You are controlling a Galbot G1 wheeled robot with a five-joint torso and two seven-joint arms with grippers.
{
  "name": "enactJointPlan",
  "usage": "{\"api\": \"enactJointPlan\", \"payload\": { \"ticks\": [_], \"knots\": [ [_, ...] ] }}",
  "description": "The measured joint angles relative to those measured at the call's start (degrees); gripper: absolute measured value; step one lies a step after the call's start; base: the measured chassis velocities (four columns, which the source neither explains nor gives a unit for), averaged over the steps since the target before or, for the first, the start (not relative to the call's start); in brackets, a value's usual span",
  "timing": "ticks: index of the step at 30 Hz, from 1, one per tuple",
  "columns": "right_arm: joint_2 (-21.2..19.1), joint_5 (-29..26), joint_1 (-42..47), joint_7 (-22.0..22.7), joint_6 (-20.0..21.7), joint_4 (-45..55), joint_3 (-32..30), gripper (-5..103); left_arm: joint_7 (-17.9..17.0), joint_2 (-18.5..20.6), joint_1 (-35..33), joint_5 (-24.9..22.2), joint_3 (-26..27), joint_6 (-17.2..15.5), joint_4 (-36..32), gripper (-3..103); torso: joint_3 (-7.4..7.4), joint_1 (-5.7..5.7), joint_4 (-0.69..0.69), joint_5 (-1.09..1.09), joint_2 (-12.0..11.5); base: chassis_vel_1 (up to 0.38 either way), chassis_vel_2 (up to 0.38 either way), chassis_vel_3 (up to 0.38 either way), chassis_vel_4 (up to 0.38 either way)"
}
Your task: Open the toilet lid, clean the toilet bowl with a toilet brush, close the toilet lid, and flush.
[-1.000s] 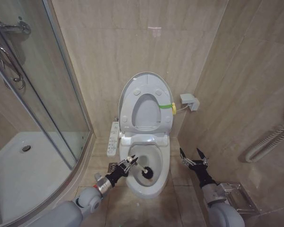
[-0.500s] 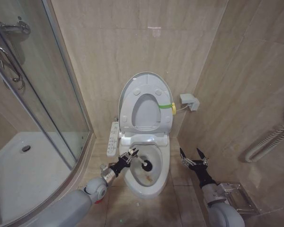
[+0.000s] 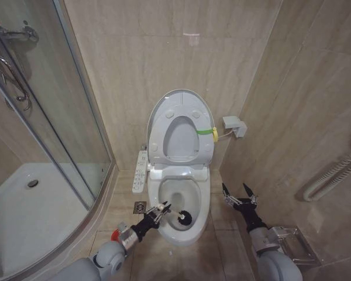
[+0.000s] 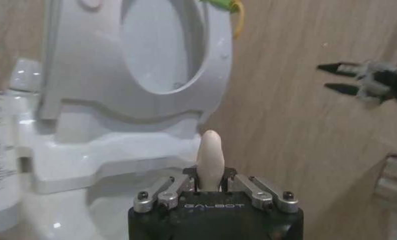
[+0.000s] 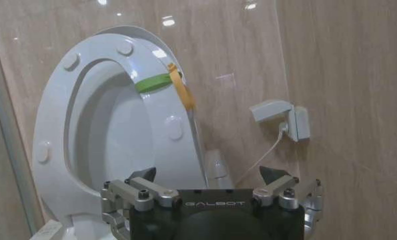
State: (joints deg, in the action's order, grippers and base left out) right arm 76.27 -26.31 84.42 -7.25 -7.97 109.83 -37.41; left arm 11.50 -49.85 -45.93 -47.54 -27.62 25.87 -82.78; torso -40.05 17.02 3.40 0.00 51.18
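**Brush head in the near half of the bowl, left tool holding the handle**

The left tool (image 3: pixel 162 210) is clamped narrow on the pale handle of the toilet brush (image 3: pixel 183 218); in the left wrist view the handle end stands up between the closed jaws (image 4: pixel 210 159). Seen from the head camera, the brush runs from the tool toward about 4 o'clock, its long axis lying nearly across the bowl, with the dark head at the far end pointing into the basin. The head sits low inside the toilet bowl (image 3: pixel 194 233), in its near half, close to the front wall.

The bowl's own long axis runs 12 to 6 o'clock, so the brush lies roughly crosswise to it. Judged from this, any further scrubbing stroke toward the back of the bowl lies at about 12 o'clock from the brush head.

The toilet lid (image 3: pixel 158 114) stands upright against the wall at 12 o'clock, with the seat raised against it.

The right tool (image 3: pixel 240 198) hangs at 3 o'clock of the bowl, just beside its rim, jaws spread wide and empty. The left arm is the one working.
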Motion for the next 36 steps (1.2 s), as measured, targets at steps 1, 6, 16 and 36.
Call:
{"api": "enactJointPlan", "payload": {
  "ticks": [1, 6, 16, 36],
  "knots": [
    [0.00, 0.00, 0.00, 0.00, 0.00, 0.00, 0.00, 100, 0.32, -0.27, 0.37, -0.01, 0.28, 0.12, 1.22, 22, 0.00, 0.00, 0.00, 0.00, 0.00, 0.000, 0.000, 0.000, 0.000],
    [0.00, 0.00, 0.00, 0.00, 0.00, 0.00, 0.00, 100, 0.84, -1.57, 4.58, -1.33, 0.49, 0.20, 5.41, 22, 0.00, 0.00, 0.01, 0.00, 0.00, 0.000, 0.000, 0.000, 0.000],
    [0.00, 0.00, 0.00, 0.00, 0.00, 0.00, 0.00, 100, -0.17, -1.13, 7.86, -3.87, -1.33, -0.46, 0.89, 22, 0.00, 0.01, 0.02, 0.00, 0.00, 0.000, 0.000, 0.000, 0.000],
    [0.00, 0.00, 0.00, 0.00, 0.00, 0.00, 0.00, 100, 0.04, 5.22, -3.22, -0.57, 3.02, -0.32, -4.51, 22, 0.00, 0.00, 0.00, 0.00, 0.00, 0.000, 0.000, 0.000, 0.000]
  ]
}}
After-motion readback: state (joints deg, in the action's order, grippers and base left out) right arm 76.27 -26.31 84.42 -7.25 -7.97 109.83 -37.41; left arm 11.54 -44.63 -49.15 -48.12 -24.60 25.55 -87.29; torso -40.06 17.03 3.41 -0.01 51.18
